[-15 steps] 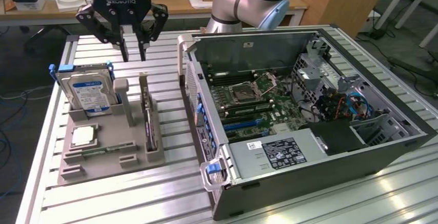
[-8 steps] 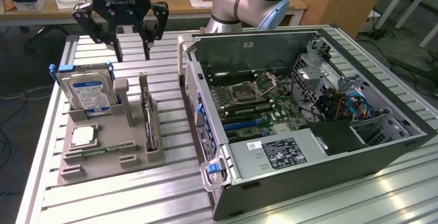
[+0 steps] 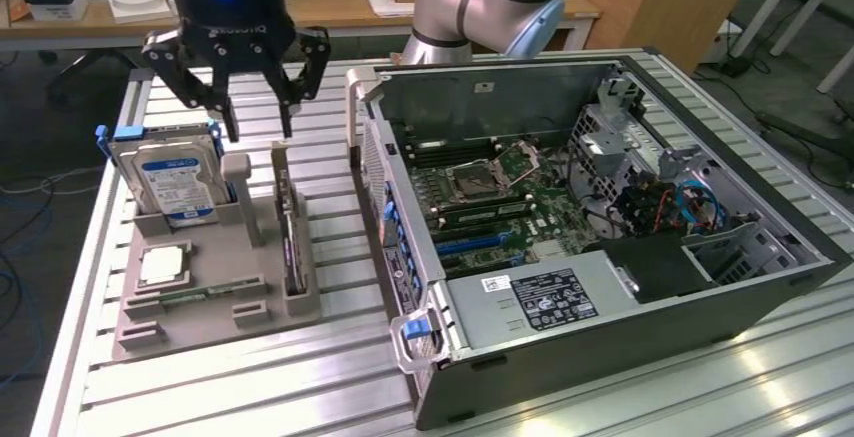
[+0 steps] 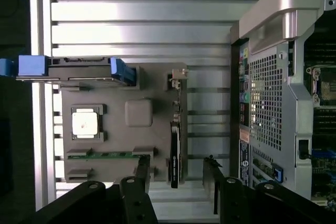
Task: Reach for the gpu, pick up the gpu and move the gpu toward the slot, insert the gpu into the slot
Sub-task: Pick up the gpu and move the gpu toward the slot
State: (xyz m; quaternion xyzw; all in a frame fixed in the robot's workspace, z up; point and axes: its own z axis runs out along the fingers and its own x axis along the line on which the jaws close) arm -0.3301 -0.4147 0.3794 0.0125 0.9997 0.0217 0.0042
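Note:
The gpu (image 3: 290,242) stands on its long edge in a slot of the grey holder (image 3: 200,307), a thin dark card with a pale metal bracket at its far end. My black gripper (image 3: 258,122) hangs open above the far end of the holder, nothing between its fingers. In the wrist view the gpu (image 4: 175,150) is seen edge-on, and its near end lies in line with the gap between the open gripper (image 4: 177,182) fingers. The open computer case (image 3: 747,287) lies at the exterior view's right, with blue card slots (image 3: 467,244) on its motherboard.
A blue-labelled hard drive (image 3: 174,182) stands upright in the holder beside the gpu. A square processor (image 3: 163,265) and a green memory stick (image 3: 200,292) lie in the holder too. The case wall (image 4: 265,103) rises close beside the holder on the ribbed aluminium table (image 3: 267,387).

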